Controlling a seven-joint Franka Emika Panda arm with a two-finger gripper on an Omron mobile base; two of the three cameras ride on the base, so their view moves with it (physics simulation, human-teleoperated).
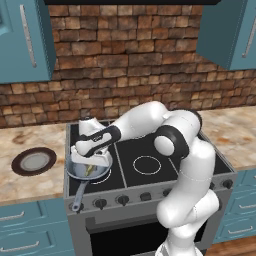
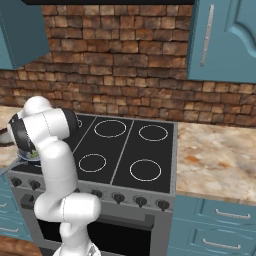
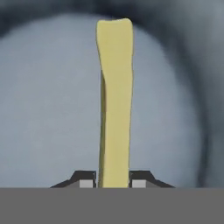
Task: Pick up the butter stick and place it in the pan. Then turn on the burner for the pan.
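Gripper [image 3: 113, 183] pinching butter [image 3: 115, 100] low over pan [image 1: 88, 171] on front-left burner, mid placing step, next calling for spreading the fingers to drop it, then reaching for the burner's knob.

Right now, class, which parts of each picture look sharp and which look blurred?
Hand view: the thin yellow-green butter stick is fairly sharp, the round grey-blue metal pan behind it soft, its rim smeared. Both base views: brick and glossy stove glass render crisply.
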